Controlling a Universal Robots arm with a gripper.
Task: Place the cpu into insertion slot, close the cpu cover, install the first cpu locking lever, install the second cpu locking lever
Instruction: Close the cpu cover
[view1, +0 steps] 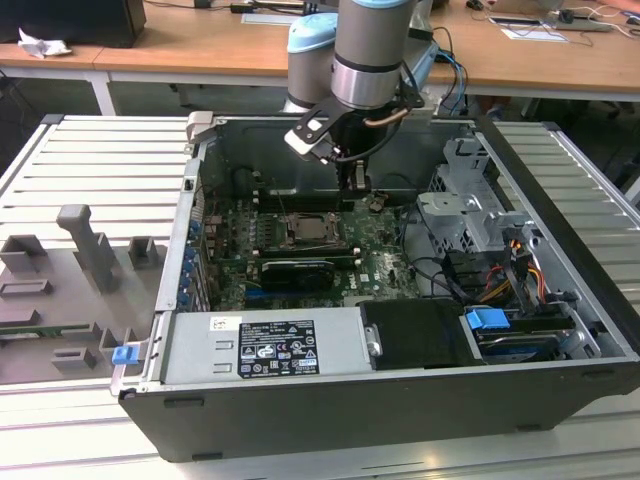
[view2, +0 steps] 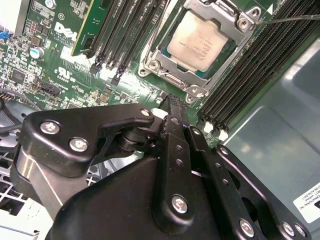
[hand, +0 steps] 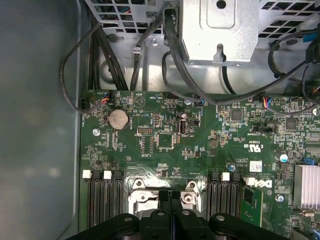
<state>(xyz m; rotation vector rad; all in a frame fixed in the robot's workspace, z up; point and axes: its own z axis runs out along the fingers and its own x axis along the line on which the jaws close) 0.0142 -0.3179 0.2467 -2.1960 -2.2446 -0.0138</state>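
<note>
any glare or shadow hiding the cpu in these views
Second wrist view: the silver-tan square cpu is evenly lit, with a faint sheen and no harsh glare. Exterior view: the dark open computer case is shaded inside. First wrist view: flat light; the black gripper, not shadow, covers much of the silvery-rimmed insertion slot.

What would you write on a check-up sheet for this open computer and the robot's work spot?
Surface: grey ribbed metal table carries the open black computer case.
Job's things: small square silver-tan cpu lies in the square dark insertion slot; thin silvery cpu cover frame is down around it; a thin wire lever sticks out past one corner.
Clutter: grey plastic blocks on the exterior view's left.
Gripper: black gripper, shut, tip close to the socket's edge; contact cannot be told.
Cables: black cables loop beside the green circuit board.
Surroundings: wooden desks behind.
</note>
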